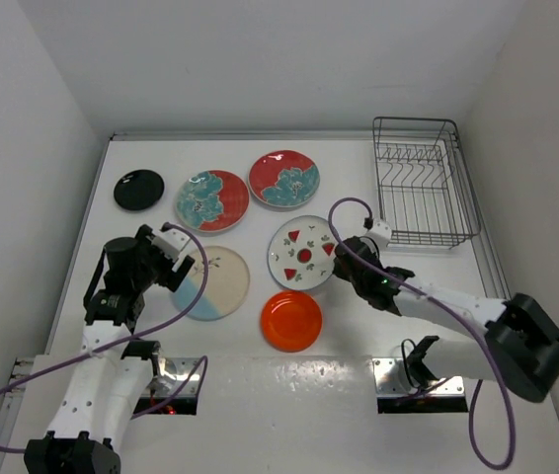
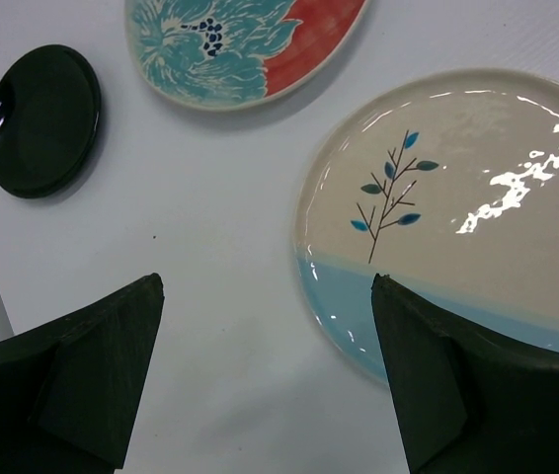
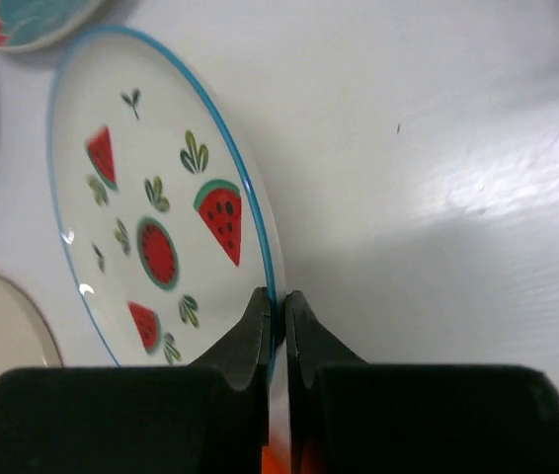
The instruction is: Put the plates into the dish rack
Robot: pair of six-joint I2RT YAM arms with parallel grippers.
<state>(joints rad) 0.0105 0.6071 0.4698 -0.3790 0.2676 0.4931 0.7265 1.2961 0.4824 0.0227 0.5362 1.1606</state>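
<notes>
The right hand [image 3: 278, 321] was clamped on the blue rim of the round white plate with red watermelon wedges [image 3: 161, 227], which sat on the white surface [image 3: 438, 148] apart from the dark grey wire dish rack [image 1: 416, 120] at the far right corner. The left hand [image 2: 265, 291] hung wide open over the edge of the round cream-and-light-blue sprig plate [image 2: 477, 197].
</notes>
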